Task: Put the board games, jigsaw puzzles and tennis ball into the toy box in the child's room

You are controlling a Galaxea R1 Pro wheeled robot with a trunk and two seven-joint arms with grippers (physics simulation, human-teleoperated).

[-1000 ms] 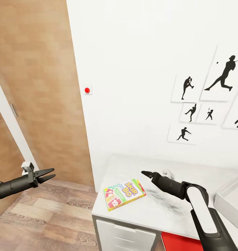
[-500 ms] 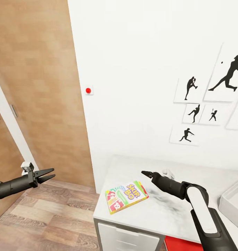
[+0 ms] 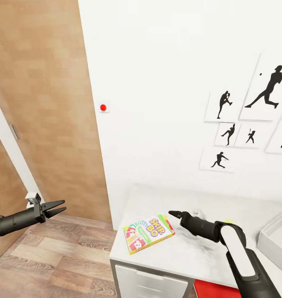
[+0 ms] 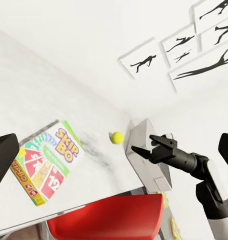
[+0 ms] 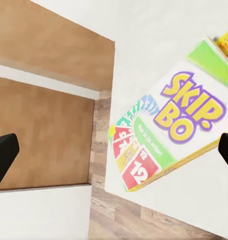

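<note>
Skip-Bo box (image 3: pixel 148 233) flat, long axis diagonal across table (image 3: pixel 190 252).

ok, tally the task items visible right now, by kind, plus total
Board games: 1, Skip-Bo box
Tennis balls: 1, ball
Toy boxes: 1, white box at the table's right edge
Jigsaw puzzles: 0 that I can identify
Total: 3
</note>
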